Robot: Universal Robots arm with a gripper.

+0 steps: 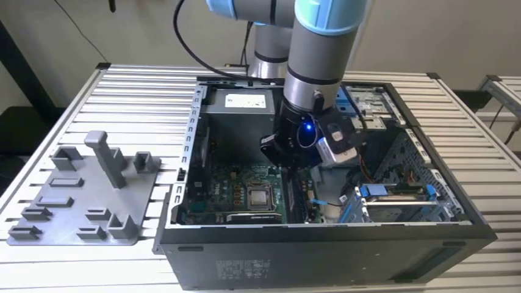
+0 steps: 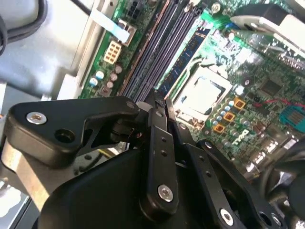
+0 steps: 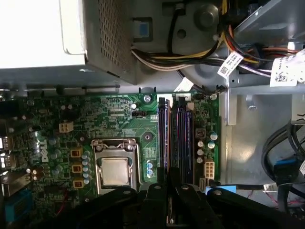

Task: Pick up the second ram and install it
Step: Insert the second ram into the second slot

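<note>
The bench [image 1: 138,97] is built of pale ribbed metal slats running across its top, with black caps at the far corners. Behind it stands a plain cream wall [image 1: 423,33], evenly lit. A dark upright [image 1: 21,67] leans down at the exterior view's left. At the exterior view's right, the corner of another slatted bench [image 1: 506,91] stands near.

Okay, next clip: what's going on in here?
The grey robot arm has its black hand inside the open black computer case, just above the long dark memory slots beside the silver processor socket on the large green motherboard. Whether it holds a memory stick cannot be told. A grey plastic tray lies outside the case.
</note>
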